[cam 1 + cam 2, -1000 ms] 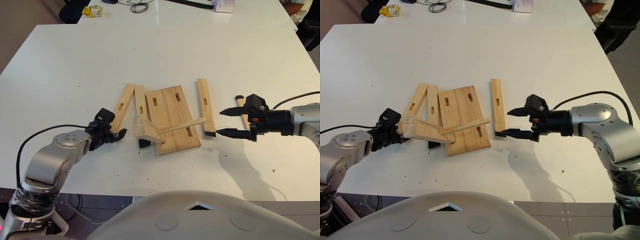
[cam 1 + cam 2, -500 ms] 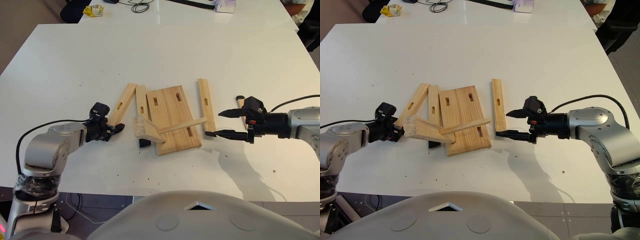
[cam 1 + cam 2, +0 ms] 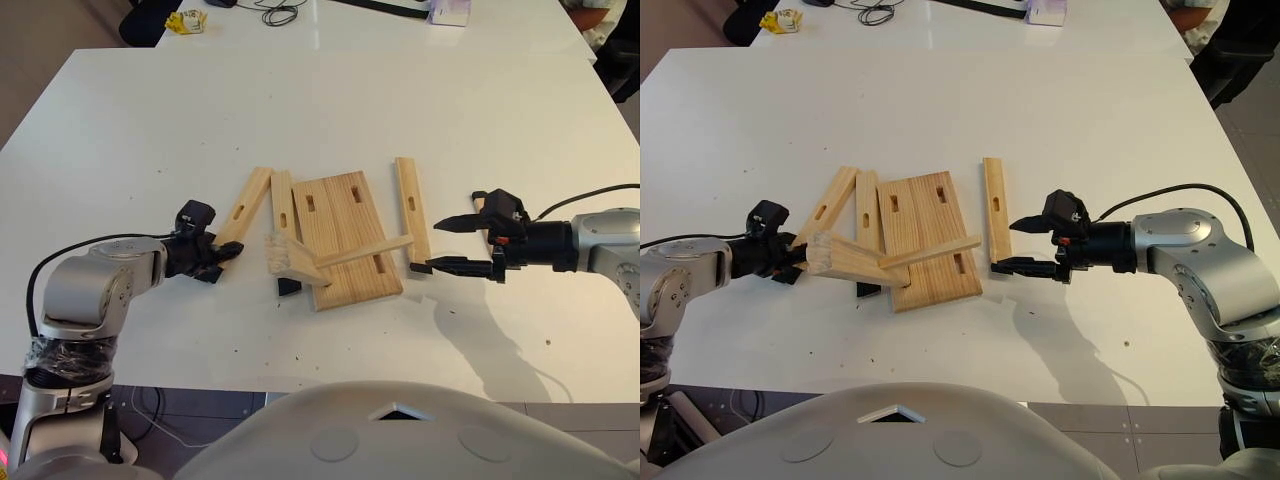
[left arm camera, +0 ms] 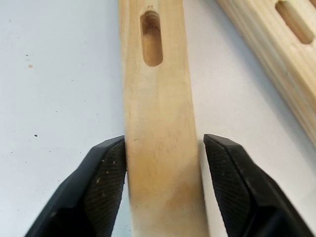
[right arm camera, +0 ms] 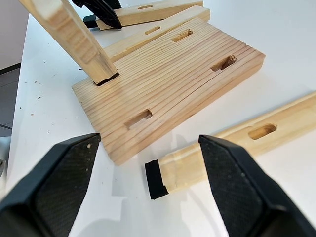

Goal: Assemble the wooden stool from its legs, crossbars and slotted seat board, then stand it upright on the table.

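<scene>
The slotted seat board (image 3: pixel 345 235) lies flat mid-table. A tilted leg (image 3: pixel 292 262) with a crossbar (image 3: pixel 365 250) rests on its near left corner. Two slotted legs (image 3: pixel 245 205) (image 3: pixel 283 205) lie to its left, and a third leg (image 3: pixel 410 205) with a black cap lies to its right. My left gripper (image 3: pixel 218 260) is open and straddles the near end of the leftmost leg (image 4: pixel 160 123), its fingers (image 4: pixel 101 182) close along both sides. To the right, my right gripper (image 3: pixel 428 247) is open by the right leg's capped end (image 5: pixel 155 180), with nothing in it.
A short wooden piece (image 3: pixel 480 203) lies behind the right gripper. The white table (image 3: pixel 450 120) has wide bare room at the back and on both sides. A second table behind holds cables and a yellow item (image 3: pixel 185 20).
My left arm moved slightly, and its gripper turned a little at the near end of the leftmost leg. My right gripper crept left toward the right leg's capped end. The wooden parts have not moved.
</scene>
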